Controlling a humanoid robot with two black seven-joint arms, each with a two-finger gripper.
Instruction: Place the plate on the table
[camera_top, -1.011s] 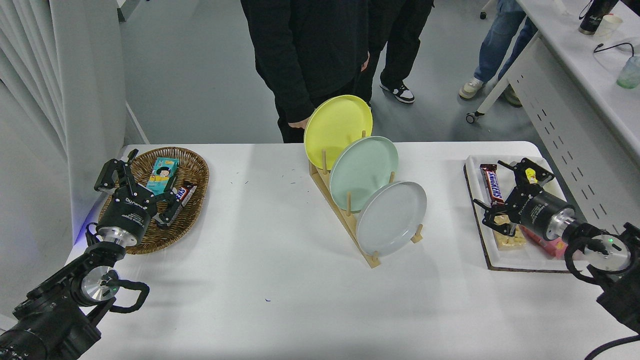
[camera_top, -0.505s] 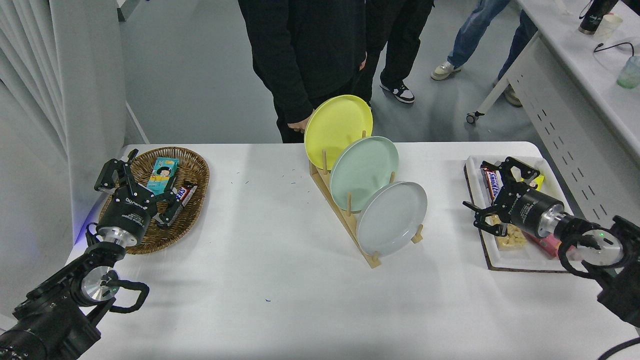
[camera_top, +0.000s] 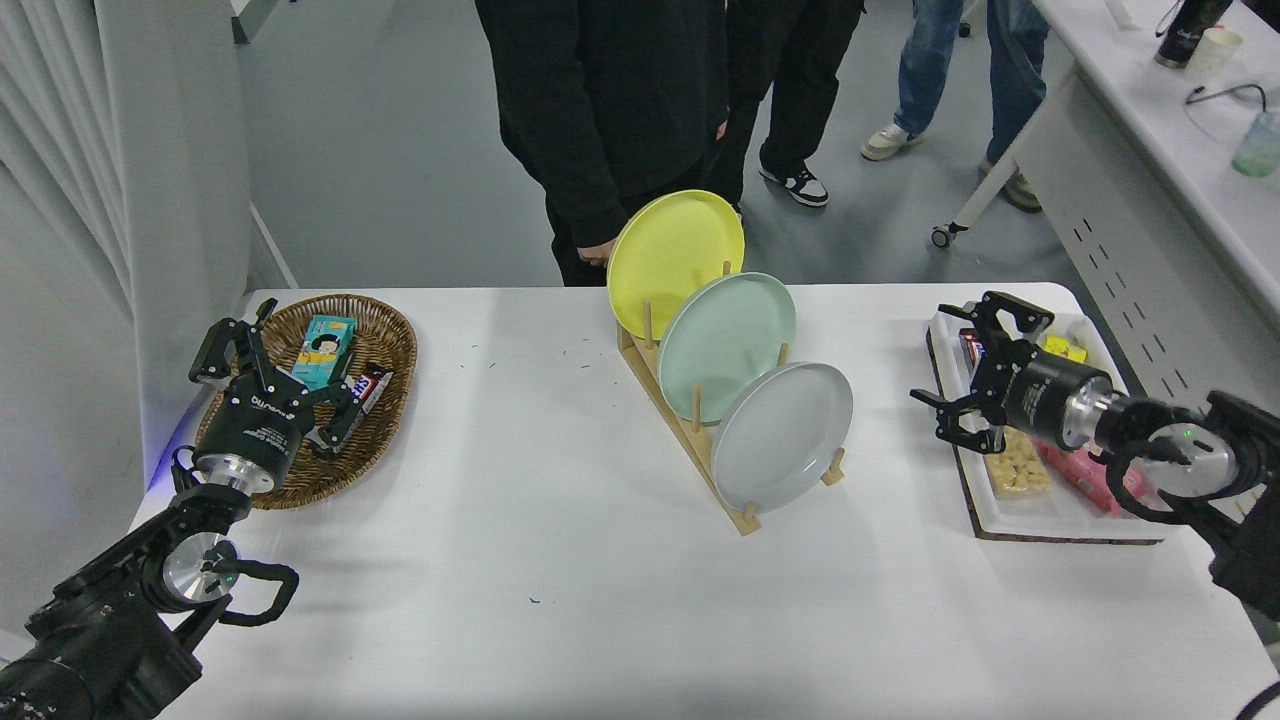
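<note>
Three plates: on edge in wooden rack.
Plate: nearest slot, face toward lower right.
Right gripper: spread wide, holding nothing, over tray.

A light-grey plate stands beside mint-green and yellow plates on the white table.

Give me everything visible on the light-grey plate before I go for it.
The light-grey plate is round, plain and matte, with a shallow raised rim. It stands on edge, tilted, in the nearest slot of the wooden rack, in front of the mint-green plate. Pegs hold it; no gripper touches it.
</note>
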